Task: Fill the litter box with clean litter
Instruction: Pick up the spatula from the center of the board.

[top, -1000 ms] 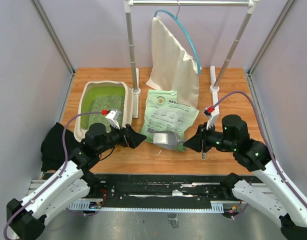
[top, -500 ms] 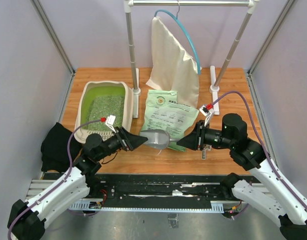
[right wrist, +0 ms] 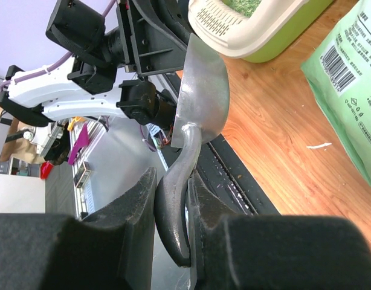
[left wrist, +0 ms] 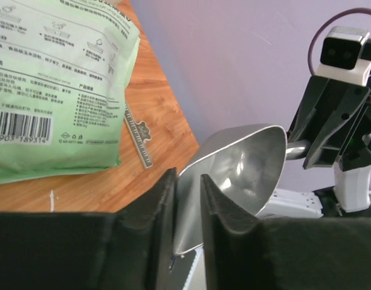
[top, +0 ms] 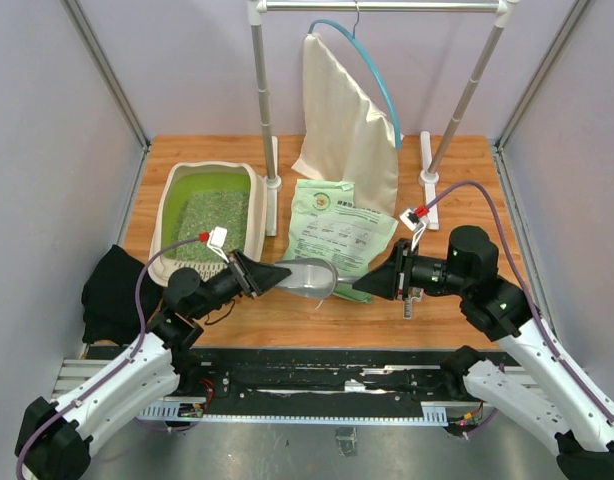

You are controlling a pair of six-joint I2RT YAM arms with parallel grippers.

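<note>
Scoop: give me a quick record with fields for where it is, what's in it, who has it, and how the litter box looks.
scoop: held off the table, between the two arms, bowl empty
right gripper: fingers shut on the scoop's handle
left gripper: fingers either side of the bowl's rim; firm grip unclear
litter box: litter covers much of its floor
green bag: flat on the table, beside the box

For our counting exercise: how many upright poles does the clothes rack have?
2. The left pole stands beside the litter box, at its far corner. The right pole rises from the table at its far right. None appears hidden.
</note>
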